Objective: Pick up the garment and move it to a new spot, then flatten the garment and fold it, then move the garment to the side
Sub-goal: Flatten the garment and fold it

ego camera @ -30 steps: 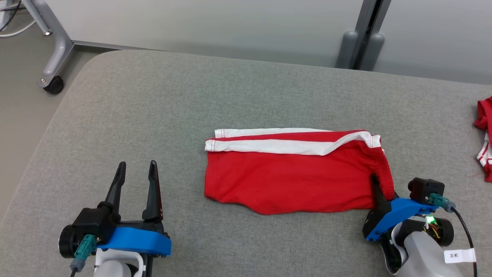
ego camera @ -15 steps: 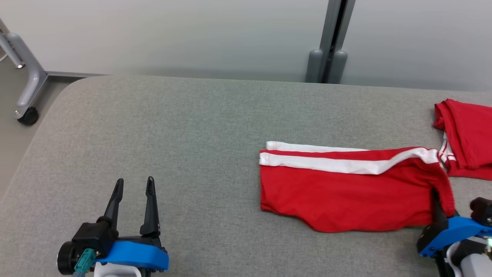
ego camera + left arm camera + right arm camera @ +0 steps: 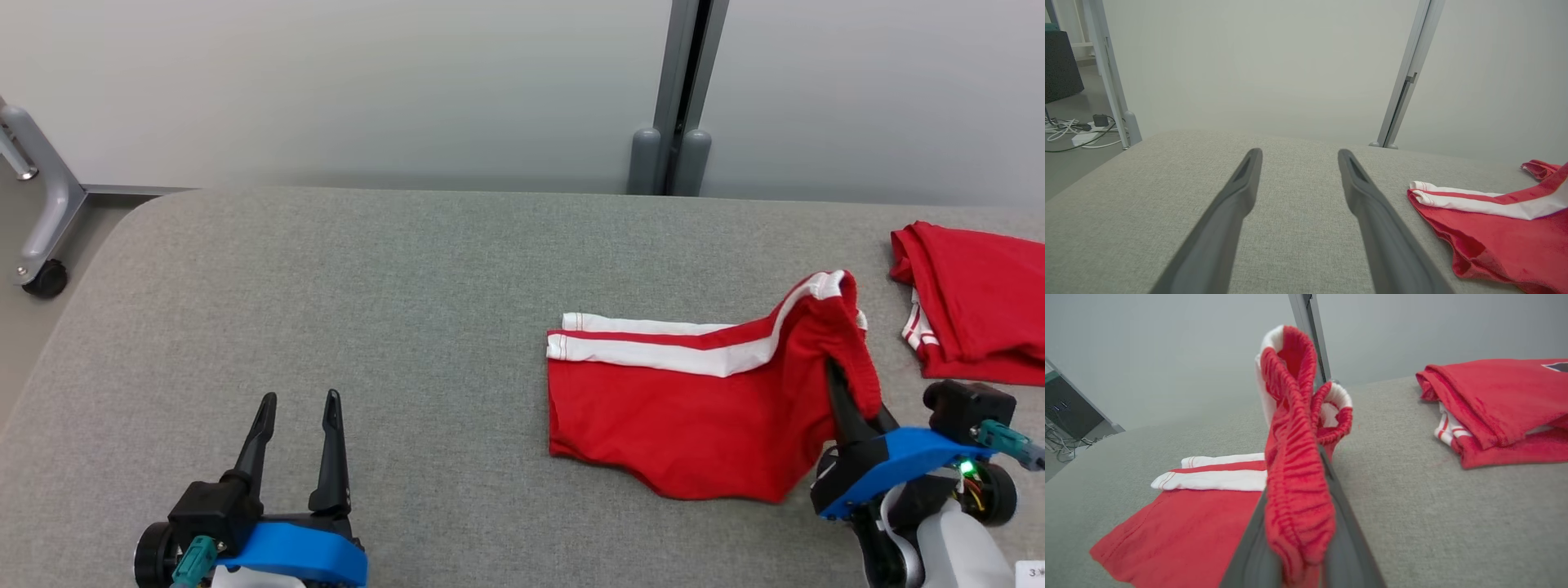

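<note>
While the left arm is held at the near left of the grey table (image 3: 367, 286), the left gripper (image 3: 300, 398) points away from the robot, its two dark fingers spread wide with nothing between them, well above the bare cloth surface and well apart from the garment (image 3: 686, 425). At the near right, the right arm reaches in with its wrist tilted, so that the right gripper (image 3: 837, 384) slants up and away from the robot. Its jaws are drawn close together and clamped on the gathered elastic waistband (image 3: 1294, 477) at the garment's right end, holding that end up off the table. From the right wrist, the waistband hangs bunched over and between the two fingers. The rest of the garment, red with a white stripe along its far edge, lies flat on the table right of centre. A second red garment (image 3: 980, 302), folded, rests at the table's far right, near the held one but not touching it.
</note>
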You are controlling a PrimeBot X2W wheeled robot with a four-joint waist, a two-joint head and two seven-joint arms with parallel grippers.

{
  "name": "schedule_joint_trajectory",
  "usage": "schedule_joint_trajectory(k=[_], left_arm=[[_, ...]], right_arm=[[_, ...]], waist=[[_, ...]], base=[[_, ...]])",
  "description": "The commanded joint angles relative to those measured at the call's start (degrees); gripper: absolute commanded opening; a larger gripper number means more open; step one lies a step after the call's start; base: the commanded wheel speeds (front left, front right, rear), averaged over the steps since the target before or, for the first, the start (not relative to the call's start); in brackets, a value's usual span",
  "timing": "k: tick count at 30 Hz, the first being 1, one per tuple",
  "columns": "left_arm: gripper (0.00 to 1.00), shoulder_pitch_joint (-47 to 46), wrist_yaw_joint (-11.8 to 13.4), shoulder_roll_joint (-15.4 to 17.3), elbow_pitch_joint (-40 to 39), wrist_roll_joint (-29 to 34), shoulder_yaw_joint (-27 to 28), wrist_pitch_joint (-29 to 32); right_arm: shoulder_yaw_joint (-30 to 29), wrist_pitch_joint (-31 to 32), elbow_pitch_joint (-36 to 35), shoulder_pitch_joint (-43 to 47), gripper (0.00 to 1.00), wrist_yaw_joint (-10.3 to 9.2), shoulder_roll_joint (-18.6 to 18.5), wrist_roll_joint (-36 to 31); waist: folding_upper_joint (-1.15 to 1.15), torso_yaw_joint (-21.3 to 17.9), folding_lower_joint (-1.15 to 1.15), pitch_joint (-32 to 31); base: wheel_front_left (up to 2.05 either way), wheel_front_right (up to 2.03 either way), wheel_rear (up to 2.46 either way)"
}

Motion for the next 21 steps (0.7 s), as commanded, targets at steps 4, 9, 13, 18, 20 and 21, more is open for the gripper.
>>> schedule_joint_trajectory(k=[4,9,13,18,20,21], left_arm=[[1.00,-0.1,-0.1,-0.1,0.0,-0.2,-0.3,-0.1],[1.00,-1.2,0.1,-0.1,-0.2,-0.9,-1.5,-0.1],[1.00,-2.0,0.4,-0.1,0.0,-1.7,-2.1,-0.1],[1.00,-3.0,0.5,-0.1,0.1,-2.4,-3.0,-0.1],[1.00,-3.5,0.6,-0.1,0.1,-2.5,-3.3,-0.1],[1.00,-3.7,0.7,-0.1,0.1,-2.7,-3.3,-0.1]], right_arm=[[3.2,1.9,-4.5,-0.7,0.00,0.01,1.1,1.4],[7.6,2.9,-5.9,-2.3,0.00,0.01,1.3,3.3],[11.0,2.0,-4.0,-3.9,0.00,0.01,1.3,5.2],[14.6,0.0,0.7,-5.9,0.00,0.01,1.3,5.1],[15.9,-1.3,2.8,-6.8,0.00,0.01,1.3,5.0],[16.4,-2.2,3.7,-7.2,0.00,0.01,1.3,5.0]], waist=[[0.00,0.2,0.00,0.0],[0.00,1.6,0.00,1.0],[0.00,2.9,0.00,1.8],[0.00,4.6,0.00,2.7],[0.00,5.2,0.00,3.0],[0.00,5.5,0.00,3.2]], base=[[0.00,0.00,0.00],[0.00,0.00,0.00],[0.00,0.00,0.00],[0.00,0.00,0.00],[0.00,0.00,0.00],[0.00,0.00,0.00]])
